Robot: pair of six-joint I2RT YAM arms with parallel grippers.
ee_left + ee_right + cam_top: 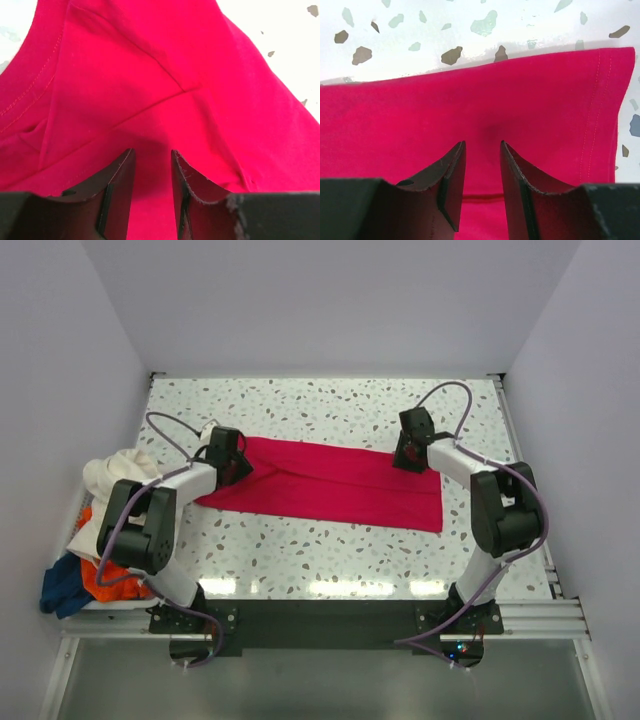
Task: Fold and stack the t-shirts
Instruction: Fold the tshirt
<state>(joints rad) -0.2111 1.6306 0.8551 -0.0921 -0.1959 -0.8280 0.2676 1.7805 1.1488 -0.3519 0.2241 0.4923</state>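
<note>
Terrazzo table point(330, 550) between white walls point(330, 300) bears crimson shirt point(330, 485), with left claw point(152, 151) and right claw point(482, 142) part-open, gripping nothing

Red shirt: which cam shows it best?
Top external: the whole red shirt shows, folded into a long strip across the table. Left wrist sees only creased cloth and a stitched seam; right wrist only one hemmed end.

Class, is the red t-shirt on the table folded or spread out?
Partly folded: the red t-shirt lies as a long strip, layers overlapping, no sleeves sticking out.
</note>
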